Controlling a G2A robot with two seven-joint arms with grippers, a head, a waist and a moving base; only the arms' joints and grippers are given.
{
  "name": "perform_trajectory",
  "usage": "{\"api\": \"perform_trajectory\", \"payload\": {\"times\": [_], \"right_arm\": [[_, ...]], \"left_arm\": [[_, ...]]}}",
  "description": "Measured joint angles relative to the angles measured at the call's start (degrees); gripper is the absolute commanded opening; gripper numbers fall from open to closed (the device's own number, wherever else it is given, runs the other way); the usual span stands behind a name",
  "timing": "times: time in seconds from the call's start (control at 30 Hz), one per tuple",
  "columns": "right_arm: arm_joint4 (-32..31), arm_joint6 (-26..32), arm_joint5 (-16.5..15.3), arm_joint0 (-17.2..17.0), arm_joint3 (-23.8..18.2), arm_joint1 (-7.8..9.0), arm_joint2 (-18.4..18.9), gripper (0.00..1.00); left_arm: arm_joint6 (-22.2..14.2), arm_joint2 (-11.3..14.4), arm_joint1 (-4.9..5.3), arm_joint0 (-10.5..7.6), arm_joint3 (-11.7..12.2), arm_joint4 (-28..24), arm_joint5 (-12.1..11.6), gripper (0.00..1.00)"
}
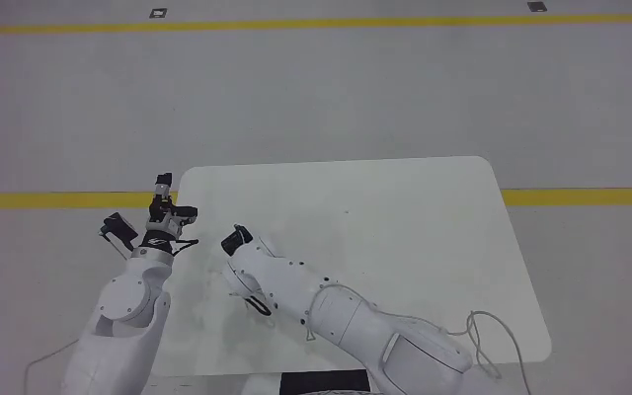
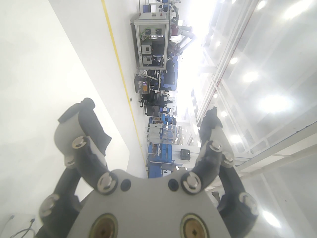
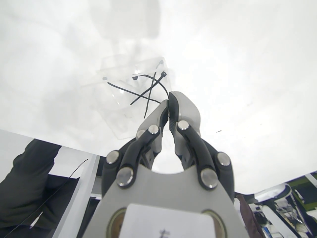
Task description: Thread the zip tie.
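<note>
- the right tool [image 3: 169,98] is closed, its two fingertips pinched together on the thin tail of a black zip tie [image 3: 148,75].
- from the pinch the zip tie arcs away from the tool and ends in its small square head over a clear tray [image 3: 109,63]; i cannot tell whether the head rests on the tray or hangs just above it.
- more black ties, the loose ties [image 3: 143,96], lie in the tray, crossing one another just beside the held one.
- the tray sits on the white desk [image 1: 415,227]. in the top view the right arm stretches across the near part of the desk toward its left side, with its wrist over the near left area.
- the left tool [image 2: 148,107] is spread wide, its fingers [image 2: 84,122] well apart with nothing between them.
- in the top view the left tool is at the left edge of the desk, pointing toward the far side, apart from the right arm's wrist.
- a yellow line [image 1: 59,199] on the floor runs left to right, level with the far part of the desk.
</note>
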Motion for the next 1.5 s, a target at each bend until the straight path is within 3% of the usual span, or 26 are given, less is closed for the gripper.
{"api": "perform_trajectory", "payload": {"times": [0.73,0.93,1.13,1.23,1.5], "right_arm": [[-8.0,0.0,0.0,-8.3,-13.4,3.58,3.9,0.0],[-6.1,-0.3,0.0,-10.7,-18.4,4.57,6.5,0.0],[-0.1,-4.6,-0.1,-14.0,-23.3,6.11,9.3,0.0],[4.8,-7.6,-2.9,-16.0,-25.4,7.01,11.6,0.0],[17.3,-13.4,-16.1,-20.1,-26.3,9.22,20.4,0.0]], "left_arm": [[0.0,0.0,0.0,0.0,0.0,0.0,0.0,1.0],[0.0,0.0,0.0,0.0,0.0,0.0,0.0,1.0],[0.0,0.0,0.0,0.0,0.0,0.0,0.0,1.0],[0.0,0.0,0.0,0.0,0.0,0.0,0.0,1.0],[0.0,0.0,0.0,0.0,0.0,0.0,0.0,1.0]]}}
